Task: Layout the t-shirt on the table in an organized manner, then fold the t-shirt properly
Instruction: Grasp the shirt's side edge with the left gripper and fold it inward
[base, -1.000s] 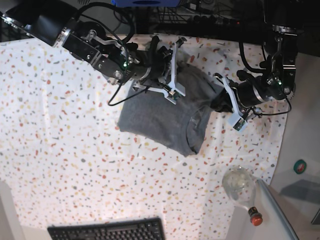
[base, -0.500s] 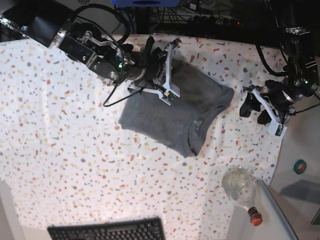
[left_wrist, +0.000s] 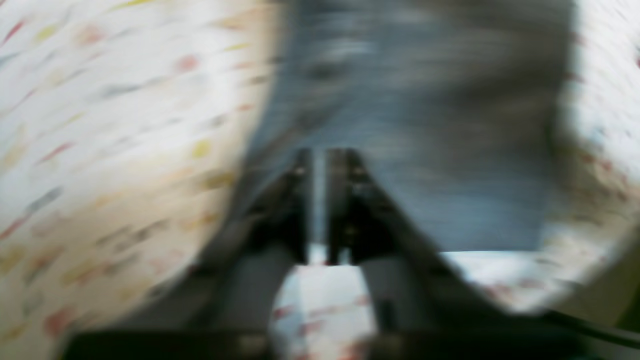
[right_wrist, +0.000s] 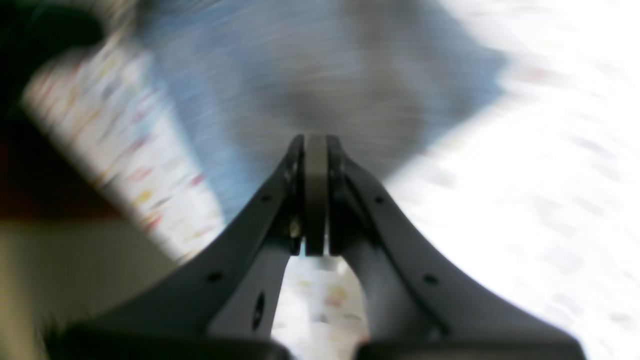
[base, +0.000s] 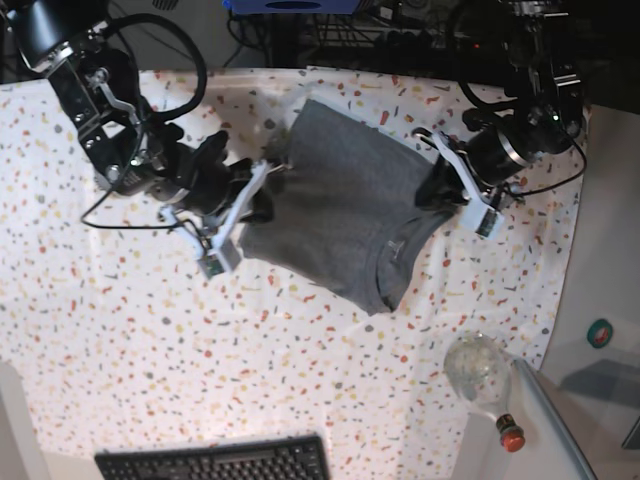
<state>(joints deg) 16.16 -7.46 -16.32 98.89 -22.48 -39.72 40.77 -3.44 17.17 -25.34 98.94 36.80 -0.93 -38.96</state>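
surface: white cloth-covered surface (base: 120, 330) with red, orange, yellow and grey flecks
on it: folded heather-grey cotton t-shirt (base: 345, 215); black keyboard (base: 215, 462) at near edge

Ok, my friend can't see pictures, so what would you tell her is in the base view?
A grey t-shirt, partly folded, lies on a white speckled table. The left pincer is shut at the shirt's right edge and the right pincer is shut at its left edge. A black keyboard sits at the bottom edge and a clear bottle lies at lower right.
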